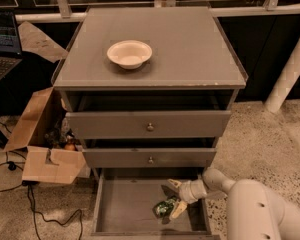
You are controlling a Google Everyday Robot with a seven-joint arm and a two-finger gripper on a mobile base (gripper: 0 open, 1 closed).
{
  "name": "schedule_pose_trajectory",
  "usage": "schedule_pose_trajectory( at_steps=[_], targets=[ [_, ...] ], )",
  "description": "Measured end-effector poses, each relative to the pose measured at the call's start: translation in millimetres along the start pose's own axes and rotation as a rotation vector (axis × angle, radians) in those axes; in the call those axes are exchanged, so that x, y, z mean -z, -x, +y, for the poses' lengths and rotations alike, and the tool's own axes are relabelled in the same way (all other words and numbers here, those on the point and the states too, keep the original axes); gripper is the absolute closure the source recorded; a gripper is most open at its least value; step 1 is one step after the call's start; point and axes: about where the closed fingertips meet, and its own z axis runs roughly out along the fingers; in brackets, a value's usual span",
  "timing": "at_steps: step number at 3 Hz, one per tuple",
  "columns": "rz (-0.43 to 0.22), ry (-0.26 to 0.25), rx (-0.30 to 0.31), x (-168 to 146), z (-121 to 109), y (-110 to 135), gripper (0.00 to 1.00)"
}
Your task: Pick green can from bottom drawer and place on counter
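The green can (163, 207) lies on its side on the grey floor of the open bottom drawer (125, 209), towards the right. My gripper (173, 199) reaches down into that drawer from the right. It is open, with its fingers spread. The pale lower finger (179, 209) is right against the can and the pale upper finger (169, 187) is above it. The counter (190, 49) is the flat grey top of the cabinet.
A cream bowl (129, 53) sits left of centre on the counter. The two upper knobbed drawers (149, 125) stand slightly open above the gripper. An open cardboard box (45, 144), cables and a laptop (1, 44) are at the left. A white post (289, 69) stands at the right.
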Motion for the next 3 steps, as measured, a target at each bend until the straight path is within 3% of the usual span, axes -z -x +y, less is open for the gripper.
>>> schedule_pose_trajectory(
  at_steps=[1, 3],
  targets=[
    [-0.026, 0.036, 0.008, -13, -14, -8, 0.00],
    [-0.038, 0.108, -0.082, -57, 5, -26, 0.00]
  ],
)
